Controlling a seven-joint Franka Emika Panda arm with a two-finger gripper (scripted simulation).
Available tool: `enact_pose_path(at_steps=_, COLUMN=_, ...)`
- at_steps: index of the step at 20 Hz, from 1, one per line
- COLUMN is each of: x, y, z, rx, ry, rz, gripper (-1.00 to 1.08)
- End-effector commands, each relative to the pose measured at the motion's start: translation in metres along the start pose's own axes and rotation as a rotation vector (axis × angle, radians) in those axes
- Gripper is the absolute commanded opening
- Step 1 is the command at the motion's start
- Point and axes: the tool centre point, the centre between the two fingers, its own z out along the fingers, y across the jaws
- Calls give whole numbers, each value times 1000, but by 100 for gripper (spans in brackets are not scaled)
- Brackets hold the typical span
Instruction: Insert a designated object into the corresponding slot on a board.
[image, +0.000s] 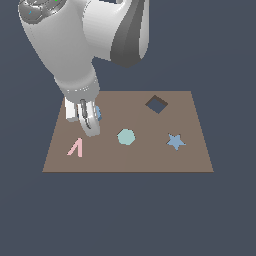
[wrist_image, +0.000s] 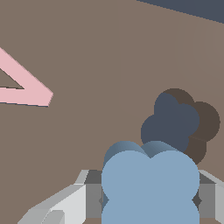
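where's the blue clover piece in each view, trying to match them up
Exterior view: the clover piece is only a blue sliver behind the gripper, near the board edge on the exterior view's left.
Wrist view: the clover piece fills the foreground between the fingers, just short of the clover slot.
Shared landmark: the pink V piece.

In the exterior view we see only a sliver of the blue piece (image: 98, 114) behind the hand (image: 88, 122), which hides the slot. The wrist view's edge cuts off the pink shape (wrist_image: 26, 89).
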Motion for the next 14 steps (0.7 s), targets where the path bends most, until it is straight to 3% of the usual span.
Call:
enact_pose_path(at_steps=1, x=9, y=4, z=-1, rx=0, ry=0, rz=107, gripper=-100)
enact_pose_path(at_steps=14, x=32, y=27, z=-3, rx=0, ry=0, rz=452, gripper=-100)
